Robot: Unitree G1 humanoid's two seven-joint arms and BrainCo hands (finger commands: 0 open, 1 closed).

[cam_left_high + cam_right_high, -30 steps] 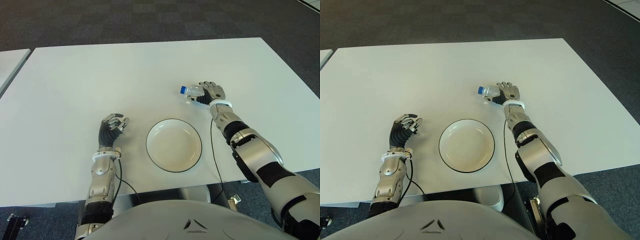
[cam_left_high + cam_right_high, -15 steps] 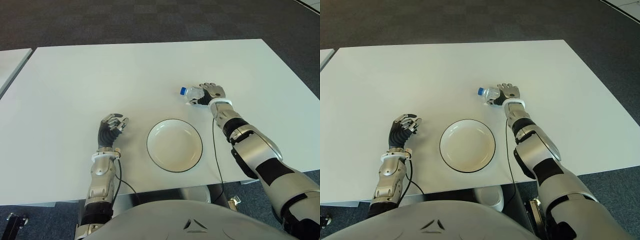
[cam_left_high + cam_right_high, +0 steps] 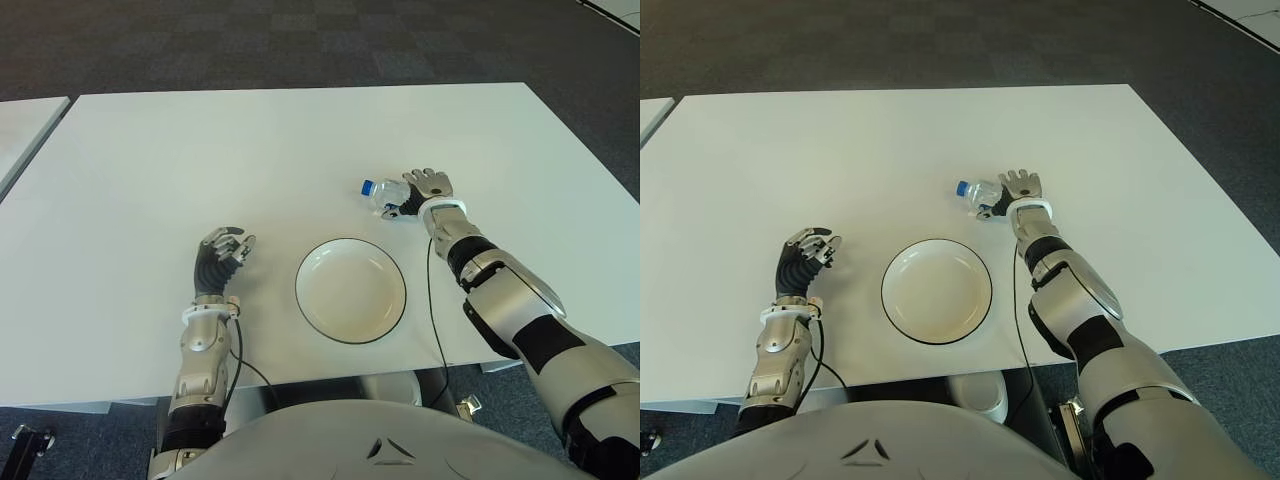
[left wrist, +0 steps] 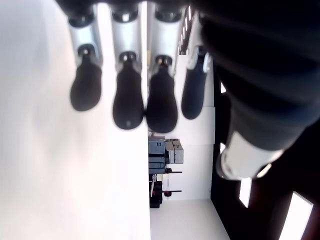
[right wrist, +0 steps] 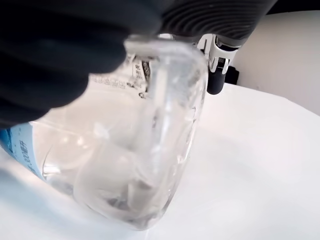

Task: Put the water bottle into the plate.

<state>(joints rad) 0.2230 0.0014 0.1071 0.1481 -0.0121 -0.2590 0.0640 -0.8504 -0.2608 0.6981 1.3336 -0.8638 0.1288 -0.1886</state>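
Observation:
The clear water bottle [image 3: 383, 194] with a blue cap lies tilted on the white table [image 3: 200, 150], just beyond the plate's far right edge. My right hand [image 3: 412, 194] is open around its body, cap pointing left. Up close in the right wrist view, the transparent bottle [image 5: 140, 165] sits under my dark fingers [image 5: 65, 55], its lower side near the tabletop. The white plate [image 3: 350, 290] with a dark rim holds nothing and lies near the table's front edge. My left hand [image 3: 222, 252] shows left of the plate, fingers relaxed and holding nothing.
A black cable [image 3: 434, 300] runs from my right wrist toward the front edge, right of the plate. A second table's corner [image 3: 25, 125] shows at the far left. Dark carpet surrounds the table.
My right hand has turned slightly and come down a little at the bottle. The left hand has stayed put.

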